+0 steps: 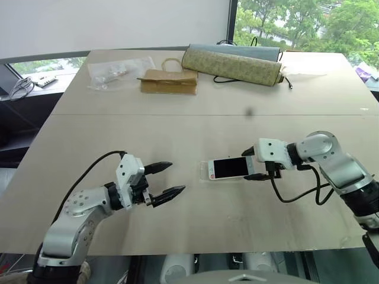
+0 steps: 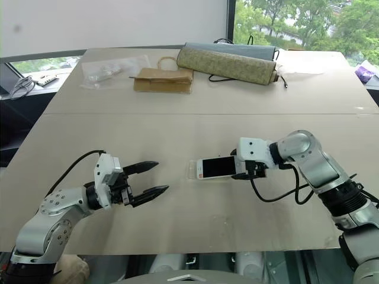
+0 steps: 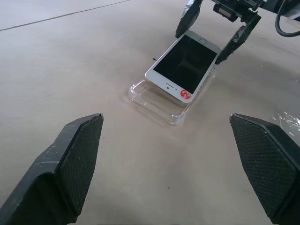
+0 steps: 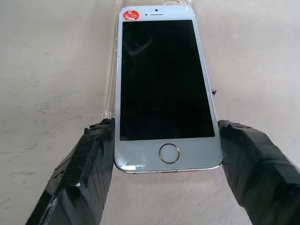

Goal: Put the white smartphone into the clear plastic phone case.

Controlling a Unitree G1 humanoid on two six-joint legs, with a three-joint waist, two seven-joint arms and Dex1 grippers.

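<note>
Smartphone (image 4: pixel 165 89) clamped between right gripper (image 4: pixel 166 159) jaws, over case (image 3: pixel 157 101).

No readable text anywhere. Only marking: a small round red sticker (image 4: pixel 131 14) at the earpiece end of the white smartphone (image 4: pixel 164 89), with tiny white print too small to make out. Screen is dark, nothing displayed. No brand marks legible.

Bare tabletop (image 1: pixel 195 225) lies between the left claw (image 1: pixel 166 179) and the clear plastic phone case (image 1: pixel 206 171). The right claw (image 1: pixel 256 164) blocks the white smartphone (image 1: pixel 230 167) at its far end.
</note>
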